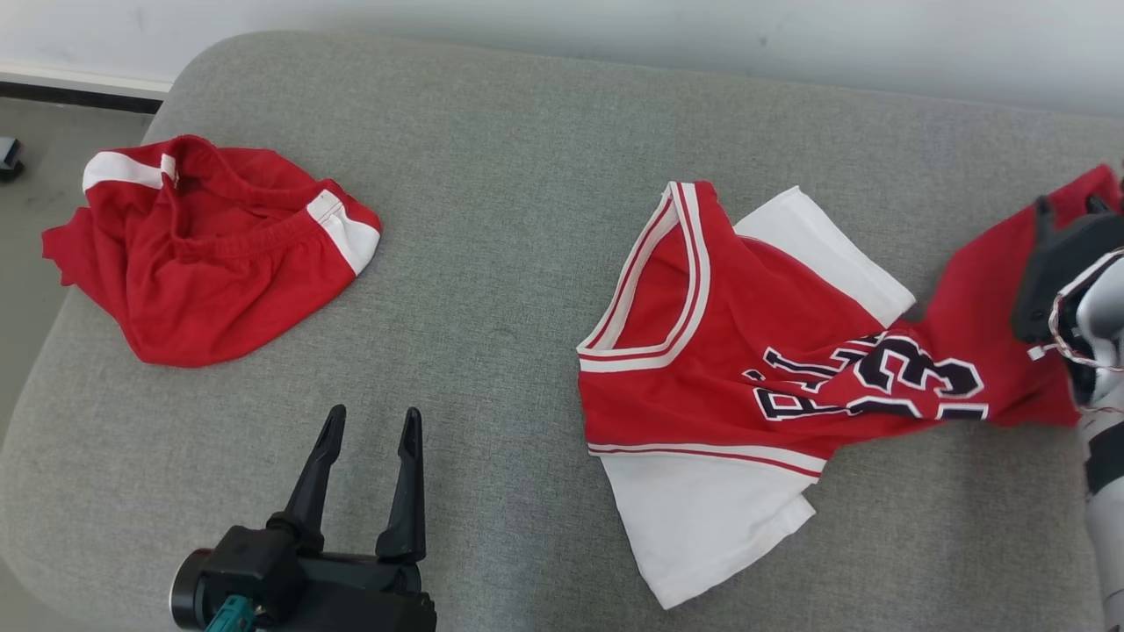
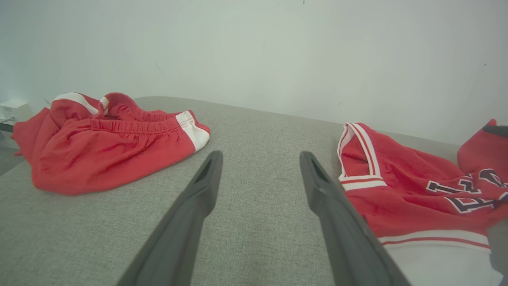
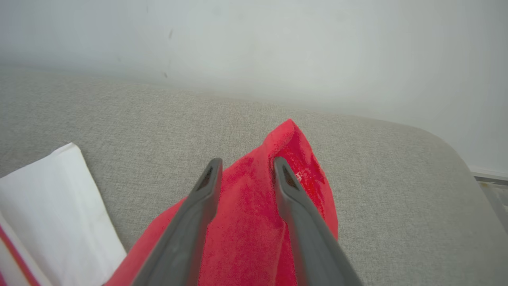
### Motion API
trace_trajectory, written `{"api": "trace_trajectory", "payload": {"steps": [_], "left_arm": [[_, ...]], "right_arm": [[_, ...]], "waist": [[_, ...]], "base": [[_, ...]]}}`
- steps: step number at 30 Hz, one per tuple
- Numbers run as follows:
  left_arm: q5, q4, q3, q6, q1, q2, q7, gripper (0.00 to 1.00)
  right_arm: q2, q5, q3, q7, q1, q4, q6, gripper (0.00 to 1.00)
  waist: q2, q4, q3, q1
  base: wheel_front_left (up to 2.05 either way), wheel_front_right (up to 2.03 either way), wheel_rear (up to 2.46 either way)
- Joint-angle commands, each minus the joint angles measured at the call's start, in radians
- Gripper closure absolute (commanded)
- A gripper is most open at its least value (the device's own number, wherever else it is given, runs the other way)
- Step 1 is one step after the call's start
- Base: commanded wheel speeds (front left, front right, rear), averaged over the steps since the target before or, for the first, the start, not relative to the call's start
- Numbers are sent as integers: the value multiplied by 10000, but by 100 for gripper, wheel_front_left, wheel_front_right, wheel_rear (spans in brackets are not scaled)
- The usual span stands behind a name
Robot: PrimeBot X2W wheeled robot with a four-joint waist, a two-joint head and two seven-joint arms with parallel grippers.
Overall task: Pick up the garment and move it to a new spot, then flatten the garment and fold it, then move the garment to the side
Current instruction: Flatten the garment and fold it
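The garment point(image 1: 746, 351) is a red jersey with white sleeves and dark numbers, lying crumpled on the right half of the grey cushion point(image 1: 527, 158). Its far right end rises toward my right gripper point(image 1: 1068, 204) at the frame's edge. In the right wrist view that gripper point(image 3: 248, 161) has its fingers parted, with a peak of the red cloth point(image 3: 295, 139) standing between and past them. My left gripper point(image 1: 373, 412) is open over bare cushion near the front edge, left of the jersey point(image 2: 401, 190). Nothing lies between the left gripper's fingers point(image 2: 260, 155).
Crumpled red shorts point(image 1: 211, 254) with white side stripes lie at the cushion's far left, also seen in the left wrist view point(image 2: 107, 151). A pale wall point(image 1: 615, 26) runs behind the cushion. Floor shows past its left edge point(image 1: 35, 219).
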Motion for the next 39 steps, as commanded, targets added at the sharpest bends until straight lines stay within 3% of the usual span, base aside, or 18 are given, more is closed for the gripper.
{"api": "trace_trajectory", "payload": {"steps": [1, 9, 14, 19, 26, 28, 39], "left_arm": [[49, -17, 43, 48, 63, 4, -4, 0], [169, 21, 155, 42, 222, 5, -4, 0], [217, 65, 299, 76, 428, 7, -4, 0], [261, -6, 401, 65, 556, 7, -4, 0], [331, -84, 467, -66, 396, 7, -4, 0], [343, -98, 484, -72, 338, 4, -4, 0], [428, -137, 534, -184, 178, 7, -4, 0]], "right_arm": [[87, 10, 86, -145, -130, 330, 9, 0], [20, 548, 763, -579, -307, 1285, 9, 0], [-379, 712, 1522, -805, 185, 1466, 9, 0], [-656, 870, 1399, -536, 574, 1591, 9, 0], [-835, 1158, 1013, 23, 811, 1849, 9, 0], [-701, 1385, 1281, 39, 810, 1806, 9, 0], [-1241, 2364, 2120, 34, 770, 1888, 8, 0]], "waist": [[-1, -46, -50, -1], [-1, -490, -414, -1], [-1, -921, -759, -1], [-1, -1157, -829, -1], [-1, -1143, -598, -1], [-1, -1095, -520, -1], [-1, -814, -85, -1]], "base": [[0, 0, 0], [0, 0, 0], [0, 0, 0], [0, 0, 0], [0, 0, 0], [0, 0, 0], [0, 0, 0]]}}
